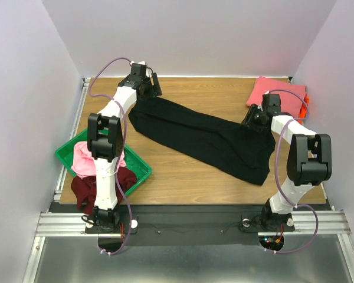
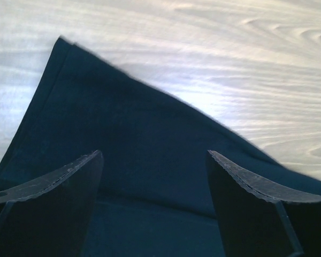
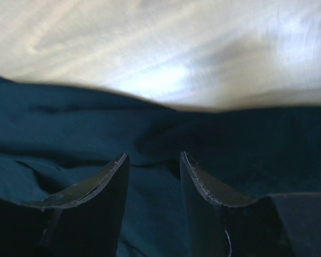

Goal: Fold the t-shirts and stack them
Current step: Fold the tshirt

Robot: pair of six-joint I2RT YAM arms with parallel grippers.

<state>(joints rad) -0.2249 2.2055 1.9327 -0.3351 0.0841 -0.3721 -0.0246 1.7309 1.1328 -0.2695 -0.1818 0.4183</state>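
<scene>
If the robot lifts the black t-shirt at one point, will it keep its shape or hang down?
Probably floppy: the black t-shirt lies wrinkled and folded on the table, so it should sag from one grasp. It looks thin, so likely light. Pushed, it may bunch up rather than slide whole.

Blk tee, green tray, coral-pink tee.

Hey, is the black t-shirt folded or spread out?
Neither neatly: the black t-shirt lies stretched in a long, rumpled diagonal band across the table, not a compact fold.
</scene>
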